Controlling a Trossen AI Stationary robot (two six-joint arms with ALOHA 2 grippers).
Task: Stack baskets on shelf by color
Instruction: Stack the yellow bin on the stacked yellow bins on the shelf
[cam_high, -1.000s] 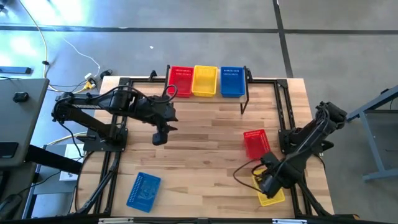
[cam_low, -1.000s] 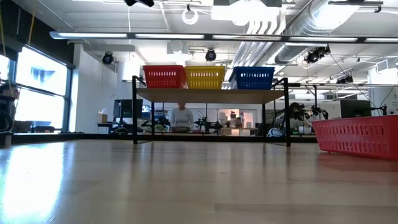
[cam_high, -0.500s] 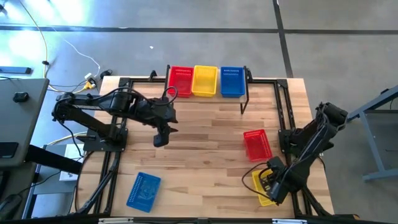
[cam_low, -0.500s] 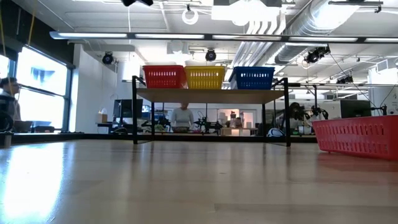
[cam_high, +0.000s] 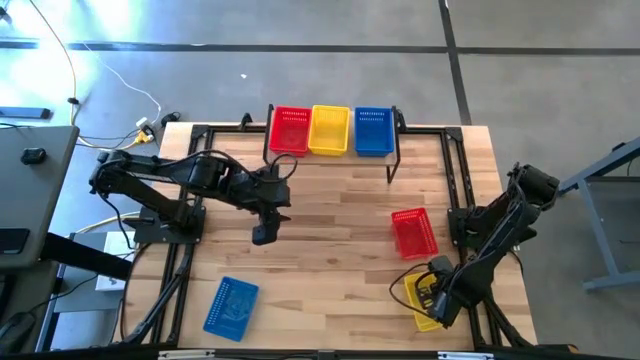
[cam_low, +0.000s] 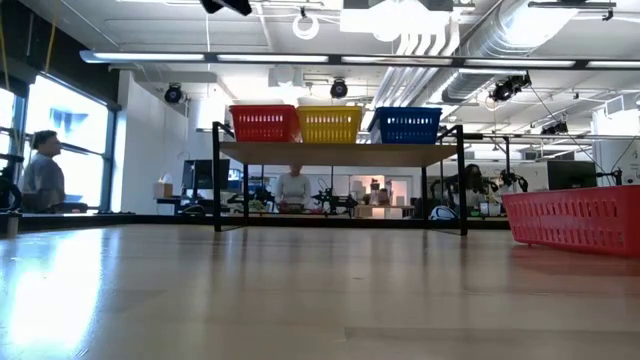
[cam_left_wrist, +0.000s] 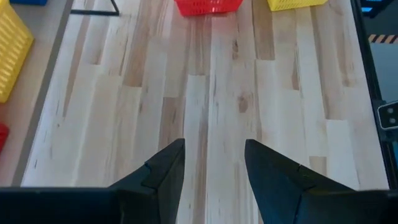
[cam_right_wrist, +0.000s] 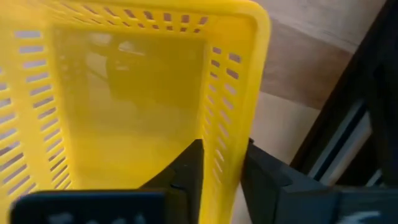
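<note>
Red (cam_high: 291, 130), yellow (cam_high: 329, 130) and blue (cam_high: 373, 130) baskets stand in a row on the shelf (cam_low: 340, 152) at the table's far edge. A loose red basket (cam_high: 413, 232) rests on the table right of centre. A blue basket (cam_high: 232, 305) lies near the left near corner. A yellow basket (cam_high: 422, 300) is by the right near corner. My right gripper (cam_high: 432, 293) is at this yellow basket, closing on its wall. My left gripper (cam_high: 263, 237) hovers open over bare wood left of centre, holding nothing. My right gripper (cam_right_wrist: 224, 146) has the yellow basket's side wall (cam_right_wrist: 227, 118) between its two fingers, one finger (cam_right_wrist: 189, 168) inside the basket and one outside. The fingers come from above, pointing down. The basket is upright with its opening upward.
The black arm frame runs along the table's right edge (cam_high: 470, 215), close to the yellow basket. Bare wood lies between the two arms (cam_high: 330, 230). In the low view the red basket (cam_low: 575, 218) fills the right side, and people show in the room behind.
My left gripper has moved toward the near edge and a little to the right, staying open. My right arm has shifted slightly toward the near edge over the yellow basket.
</note>
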